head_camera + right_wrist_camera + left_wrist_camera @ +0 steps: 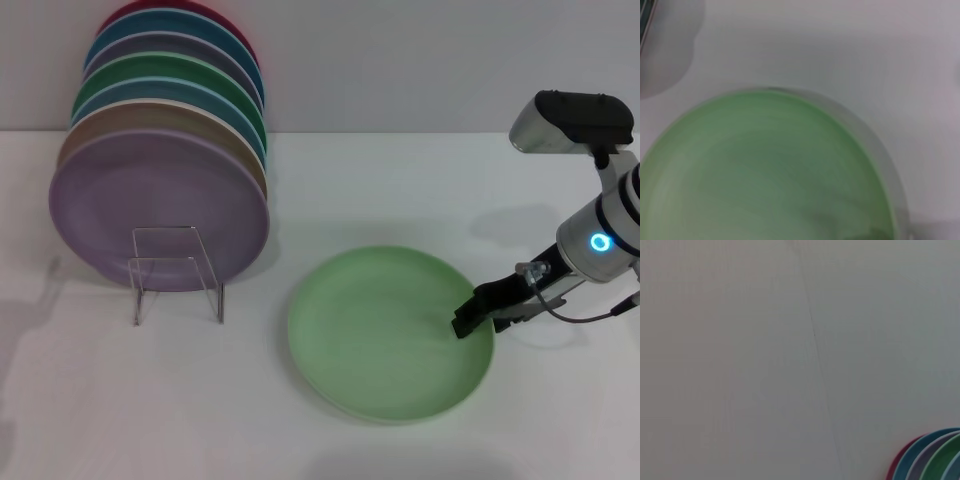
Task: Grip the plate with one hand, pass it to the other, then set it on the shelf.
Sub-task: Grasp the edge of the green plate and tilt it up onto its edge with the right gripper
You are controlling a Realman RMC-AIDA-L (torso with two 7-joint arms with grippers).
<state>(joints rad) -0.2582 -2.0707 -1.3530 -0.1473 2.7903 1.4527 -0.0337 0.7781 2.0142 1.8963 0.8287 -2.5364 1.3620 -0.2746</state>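
Observation:
The pale mint-green plate [385, 335] lies flat on the white table, right of centre. It fills the lower part of the right wrist view [765, 170]. My right gripper [470, 318], on the arm with the glowing blue ring [599, 242], is low at the plate's right rim and points left over it. The wire rack [178, 272] stands on the table to the left of the plate, with a gap between them. My left arm and its gripper are out of view.
Several coloured plates stand on edge in a row in the rack, with a lilac one [160, 205] in front and a darker green one [175, 80] further back. Their rims show in the left wrist view [930, 457]. A white wall is behind them.

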